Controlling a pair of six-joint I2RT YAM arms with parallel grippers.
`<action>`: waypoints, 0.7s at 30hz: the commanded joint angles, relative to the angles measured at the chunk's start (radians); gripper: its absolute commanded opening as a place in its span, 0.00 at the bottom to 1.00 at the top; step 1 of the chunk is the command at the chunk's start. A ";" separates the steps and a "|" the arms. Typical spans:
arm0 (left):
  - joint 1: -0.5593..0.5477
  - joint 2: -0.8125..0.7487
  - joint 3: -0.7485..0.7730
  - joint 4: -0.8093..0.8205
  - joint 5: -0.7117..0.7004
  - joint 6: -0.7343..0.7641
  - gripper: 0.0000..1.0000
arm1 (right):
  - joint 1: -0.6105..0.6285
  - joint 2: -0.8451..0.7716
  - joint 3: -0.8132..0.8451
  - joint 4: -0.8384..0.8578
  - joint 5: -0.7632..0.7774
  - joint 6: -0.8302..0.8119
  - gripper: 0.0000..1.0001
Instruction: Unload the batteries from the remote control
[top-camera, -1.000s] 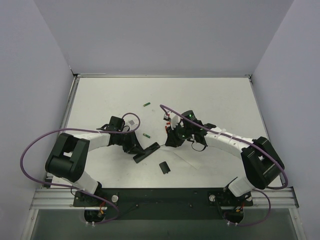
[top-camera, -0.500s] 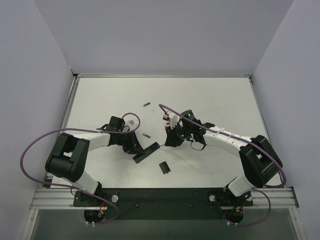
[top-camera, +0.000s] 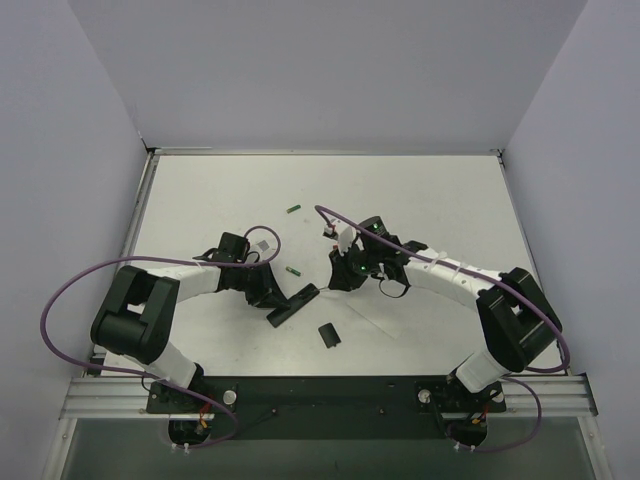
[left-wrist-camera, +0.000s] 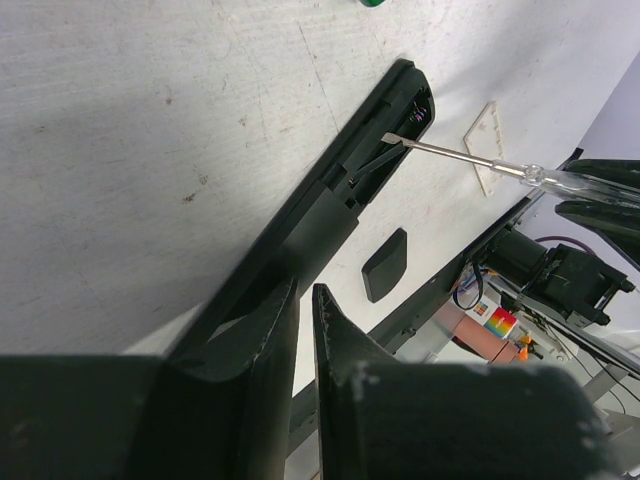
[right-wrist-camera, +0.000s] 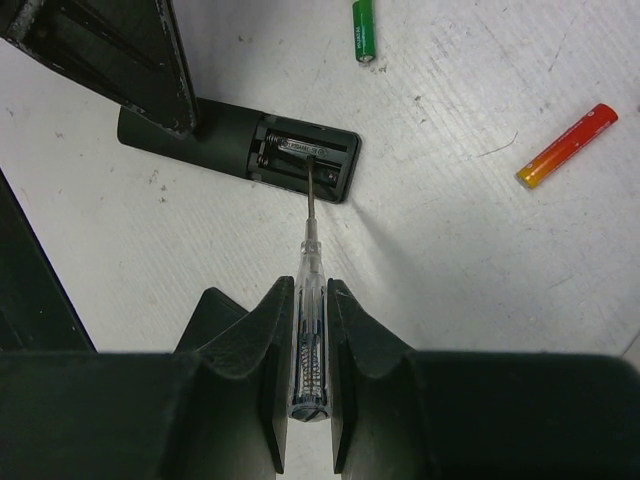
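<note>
Lying in the battery slot (right-wrist-camera: 305, 158): the screwdriver's blade tip; the rest is dark with spring contacts, and whether a cell sits there cannot be told.
Slot: uncovered and facing up, at one end of the remote control (right-wrist-camera: 235, 140).
Out of the slot: near battery (top-camera: 294, 272) on the table (top-camera: 430, 190) just beyond the remote; far battery (top-camera: 293, 209) well apart, farther back.
Cover piece (top-camera: 328, 334): flat on the table, near the remote on the arms' side.
Right gripper (right-wrist-camera: 310, 285): fingers clamped on the clear handle of the screwdriver (right-wrist-camera: 309, 262), shaft pointing into the slot.
Left gripper (left-wrist-camera: 305, 290): fingers drawn almost together with only a thin, empty slit between them, tips against the remote away from the slot.
Remote, place: flat on the table between the two grippers.
Remote, long axis: diagonal in the top view, near-left to far-right, slot end toward the right arm.
Red-to-yellow cylinder (right-wrist-camera: 566, 146): on the table, apart from the remote.
</note>
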 joint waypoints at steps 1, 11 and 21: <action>0.005 0.000 0.031 0.000 -0.020 0.001 0.22 | 0.007 -0.008 0.078 -0.054 0.027 -0.021 0.00; 0.003 -0.006 0.037 0.000 -0.012 -0.004 0.22 | 0.007 -0.001 0.091 -0.065 0.038 -0.009 0.00; 0.003 -0.094 0.213 -0.040 0.013 -0.001 0.27 | 0.000 -0.188 0.112 -0.123 0.223 0.002 0.00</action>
